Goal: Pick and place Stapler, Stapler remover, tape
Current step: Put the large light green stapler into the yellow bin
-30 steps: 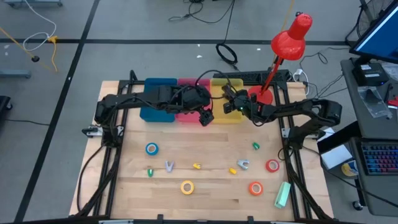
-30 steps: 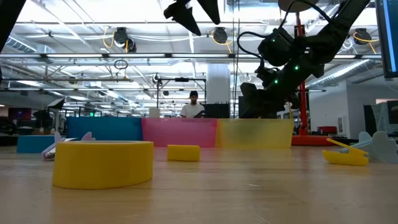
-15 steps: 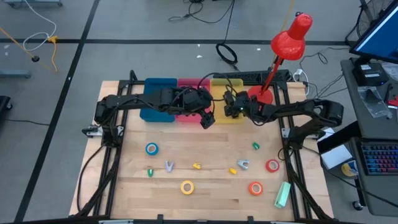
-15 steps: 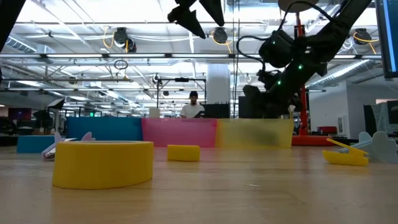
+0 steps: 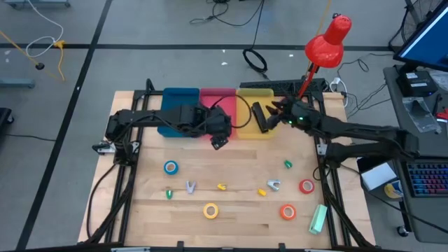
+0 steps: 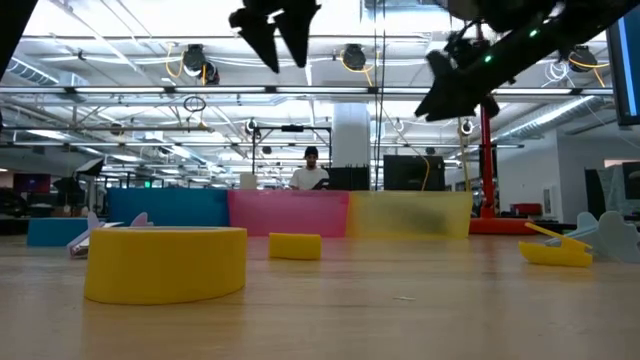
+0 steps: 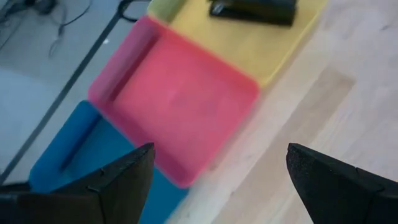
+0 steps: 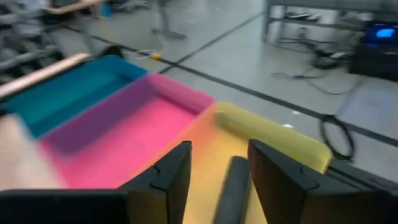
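Note:
A black stapler (image 5: 259,117) lies flat in the yellow bin (image 5: 246,94), also seen in the right wrist view (image 8: 233,183) and the left wrist view (image 7: 252,9). My right gripper (image 8: 219,146) hangs open above that bin (image 5: 275,114), and the stapler shows below the gap between its fingers. My left gripper (image 5: 219,140) is open in the air near the pink bin (image 5: 215,94), holding nothing (image 7: 219,149). On the table lie tape rolls: blue (image 5: 171,167), yellow (image 5: 211,210), red (image 5: 306,186) and orange-red (image 5: 288,211). Silvery staple removers (image 5: 190,186) (image 5: 274,185) lie between them.
A blue bin (image 5: 178,94) stands left of the pink one along the far edge. A mint-green stapler (image 5: 318,218) lies near the front right corner. Small yellow (image 5: 221,187) and green (image 5: 287,164) pieces lie mid-table. A red lamp (image 5: 325,42) stands at the far right.
My right gripper has risen from inside the yellow bin and drawn back toward the table's right, its arm stretching out straighter. My left gripper has shifted toward the table's left and tipped further down.

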### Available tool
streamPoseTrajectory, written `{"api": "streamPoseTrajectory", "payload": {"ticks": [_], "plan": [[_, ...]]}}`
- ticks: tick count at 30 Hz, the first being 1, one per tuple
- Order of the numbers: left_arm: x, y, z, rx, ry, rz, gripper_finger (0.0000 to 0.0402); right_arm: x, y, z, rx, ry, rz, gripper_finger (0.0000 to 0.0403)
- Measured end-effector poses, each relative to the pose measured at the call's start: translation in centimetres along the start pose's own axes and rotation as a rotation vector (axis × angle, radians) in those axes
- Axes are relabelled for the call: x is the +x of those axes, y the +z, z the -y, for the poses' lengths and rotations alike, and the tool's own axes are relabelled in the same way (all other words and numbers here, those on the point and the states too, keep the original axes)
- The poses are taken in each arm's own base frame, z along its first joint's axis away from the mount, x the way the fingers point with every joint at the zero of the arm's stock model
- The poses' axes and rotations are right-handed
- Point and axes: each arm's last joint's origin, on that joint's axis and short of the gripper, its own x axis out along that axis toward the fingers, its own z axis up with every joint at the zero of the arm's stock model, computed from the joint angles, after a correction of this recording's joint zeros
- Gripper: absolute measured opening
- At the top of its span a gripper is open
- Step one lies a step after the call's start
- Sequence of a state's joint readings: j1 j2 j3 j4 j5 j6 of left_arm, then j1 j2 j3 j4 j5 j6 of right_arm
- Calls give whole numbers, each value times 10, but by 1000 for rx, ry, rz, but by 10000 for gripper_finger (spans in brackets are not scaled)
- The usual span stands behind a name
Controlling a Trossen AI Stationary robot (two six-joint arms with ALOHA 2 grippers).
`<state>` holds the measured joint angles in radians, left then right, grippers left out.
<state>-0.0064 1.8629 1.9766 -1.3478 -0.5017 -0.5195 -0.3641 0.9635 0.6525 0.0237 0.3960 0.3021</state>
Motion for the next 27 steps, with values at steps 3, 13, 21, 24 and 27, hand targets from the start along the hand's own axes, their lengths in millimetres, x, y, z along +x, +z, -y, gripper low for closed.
{"api": "streamPoseTrajectory", "payload": {"ticks": [3, 13, 21, 24, 27], "plan": [[-2, -8, 2, 6, 32, -43, 359, -17, 3, 2, 15, 69, -19, 132], [13, -69, -1, -98, 27, -152, 362, -54, -6, 11, 6, 142, -129, 68], [-3, -128, -28, -278, -76, -57, 359, -71, -9, 11, -21, 312, -188, 8], [-8, -148, -40, -332, -118, 1, 363, -75, -10, 9, -15, 412, -222, 4], [-8, -166, -50, -387, -150, 47, 365, -79, -12, 6, 25, 560, -293, 9]]}}
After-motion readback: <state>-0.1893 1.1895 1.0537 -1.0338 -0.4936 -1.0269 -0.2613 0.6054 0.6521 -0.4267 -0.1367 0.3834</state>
